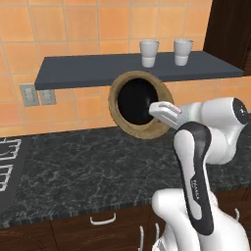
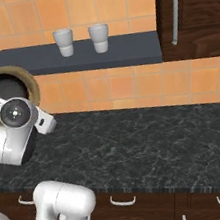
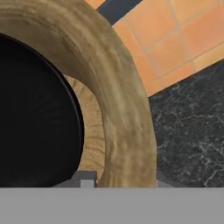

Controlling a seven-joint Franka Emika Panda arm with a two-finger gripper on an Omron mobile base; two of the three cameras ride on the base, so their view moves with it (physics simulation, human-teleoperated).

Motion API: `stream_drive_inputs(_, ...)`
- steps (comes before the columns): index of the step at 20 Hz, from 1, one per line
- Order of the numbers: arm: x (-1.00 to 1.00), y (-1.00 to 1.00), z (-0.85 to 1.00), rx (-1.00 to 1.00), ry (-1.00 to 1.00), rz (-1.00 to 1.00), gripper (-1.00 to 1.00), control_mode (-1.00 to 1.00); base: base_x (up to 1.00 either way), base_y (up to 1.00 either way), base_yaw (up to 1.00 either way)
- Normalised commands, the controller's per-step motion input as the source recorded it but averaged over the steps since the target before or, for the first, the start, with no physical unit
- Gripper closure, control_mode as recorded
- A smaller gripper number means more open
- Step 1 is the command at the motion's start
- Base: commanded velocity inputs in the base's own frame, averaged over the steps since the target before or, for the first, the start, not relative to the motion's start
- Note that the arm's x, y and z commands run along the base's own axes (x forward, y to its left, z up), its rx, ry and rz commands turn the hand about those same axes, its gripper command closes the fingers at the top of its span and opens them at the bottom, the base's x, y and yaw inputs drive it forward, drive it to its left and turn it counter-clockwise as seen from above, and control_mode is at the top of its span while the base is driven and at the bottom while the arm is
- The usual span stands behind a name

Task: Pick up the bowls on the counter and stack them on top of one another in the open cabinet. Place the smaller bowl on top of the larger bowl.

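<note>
The larger bowl [image 1: 128, 100], tan-brown with a thick rim, hangs tipped on its side above the counter [image 1: 88, 166], its mouth facing the base cameras. It hovers just below the front edge of the open cabinet's slate-grey shelf [image 1: 98, 68]. My gripper [image 1: 153, 109] is shut on the bowl's rim, with one finger [image 3: 87, 178] inside and the other outside, as the hand view shows close up [image 3: 118, 100]. In the right base view the bowl [image 2: 7, 88] sits behind my wrist. The smaller black bowl sits inside the larger bowl.
Two white-grey cups [image 1: 149, 53] [image 1: 183, 51] stand on the shelf's right half. A stovetop [image 1: 7, 166] lies at the counter's left end. A tall dark brown cabinet [image 2: 192, 12] rises at the right. Wall outlets [image 1: 38, 95] sit under the shelf's left end.
</note>
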Motion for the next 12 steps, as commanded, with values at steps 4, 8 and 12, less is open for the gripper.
stream_drive_inputs(4,0.62,0.92,1.0,-0.01,-0.03,-0.04,1.0,-1.0,0.0,0.0,0.0)
stream_drive_inputs(8,1.0,0.79,1.0,-0.04,0.05,-0.17,1.0,-1.0,0.0,0.0,0.0)
stream_drive_inputs(12,1.0,0.66,0.97,-0.03,0.18,-0.2,1.0,-1.0,0.0,0.0,0.0)
